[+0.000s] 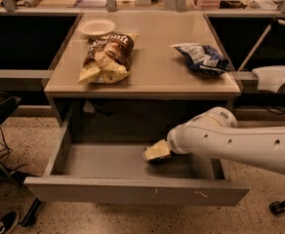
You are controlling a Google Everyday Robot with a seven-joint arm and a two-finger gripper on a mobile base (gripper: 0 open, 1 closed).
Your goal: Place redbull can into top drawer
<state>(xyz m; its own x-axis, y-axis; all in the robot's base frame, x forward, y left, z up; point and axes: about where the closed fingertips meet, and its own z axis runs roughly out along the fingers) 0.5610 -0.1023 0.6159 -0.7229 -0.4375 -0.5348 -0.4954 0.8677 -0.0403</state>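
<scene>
The top drawer (132,191) is pulled wide open below the table; its grey front panel has small white scuffs. My white arm (230,140) reaches in from the right over the drawer's right half. My gripper (157,151) shows as a yellowish tip low inside the drawer, just above its floor near the middle. The redbull can does not show in this view; I cannot tell whether it sits in the gripper or behind it.
On the tan table top (157,77) lie a brown chip bag (107,57), a blue-and-white foil chip bag (201,57) and a white bowl (97,27). A white robot part (276,77) juts in at the right. A shoe (1,223) is at bottom left.
</scene>
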